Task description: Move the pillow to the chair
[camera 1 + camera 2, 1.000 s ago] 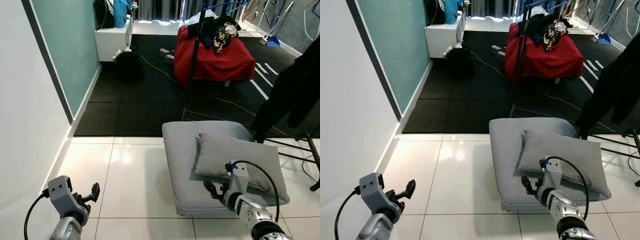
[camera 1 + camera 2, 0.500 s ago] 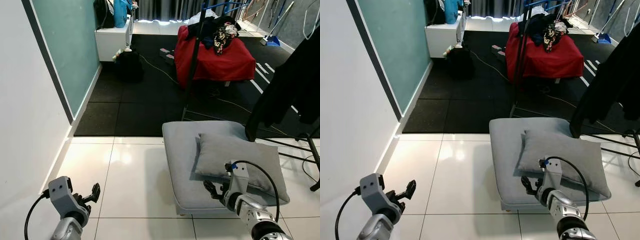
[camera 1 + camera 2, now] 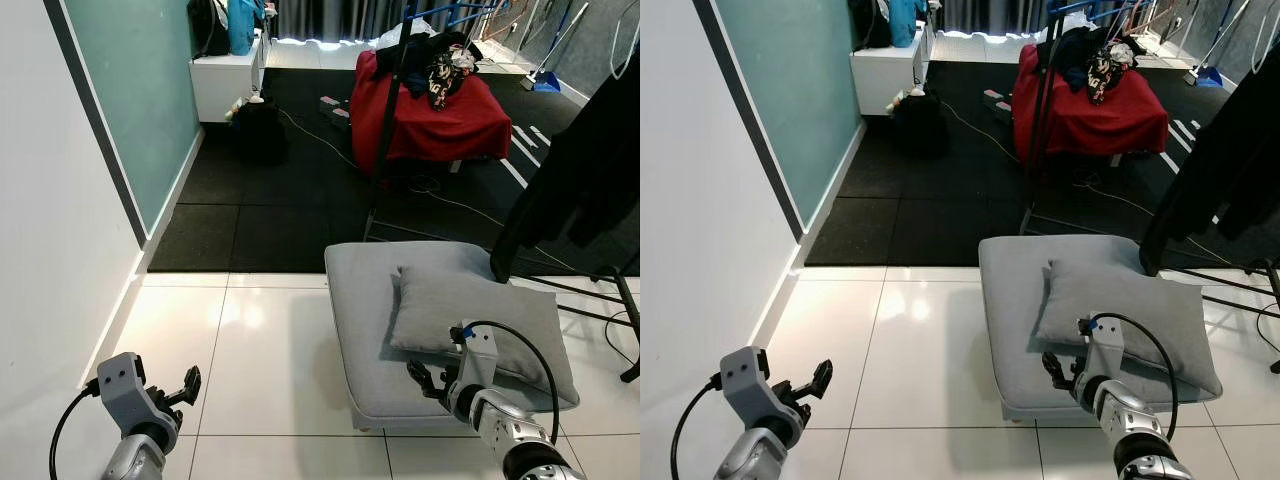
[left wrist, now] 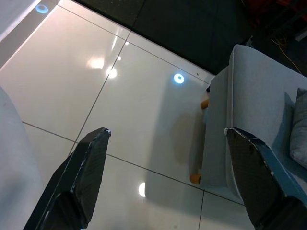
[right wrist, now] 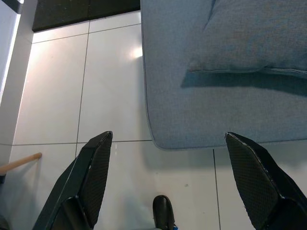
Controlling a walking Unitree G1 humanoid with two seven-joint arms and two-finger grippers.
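A grey pillow [image 3: 470,315] lies on the right half of a low grey cushioned chair [image 3: 365,300], which stands on the white tile floor. My right gripper [image 3: 422,377] hovers open just over the chair's near edge, a little short of the pillow's front corner. Its wrist view looks down past open fingers [image 5: 98,167] at the chair [image 5: 192,110] and the pillow [image 5: 259,33]. My left gripper [image 3: 180,388] hangs open and low over the tiles at the far left, well apart from the chair [image 4: 254,105].
A dark garment [image 3: 580,170] hangs on a rack right behind the chair's right side, with black rack legs [image 3: 600,300] beside it. Farther back on black mats are a red-covered piece [image 3: 440,115], a black bag [image 3: 258,128] and a white cabinet [image 3: 225,85]. A white wall [image 3: 50,250] runs along my left.
The hanging dark garment at the right has swung leftwards, toward the chair's back corner. Both grippers and the pillow stay where they were.
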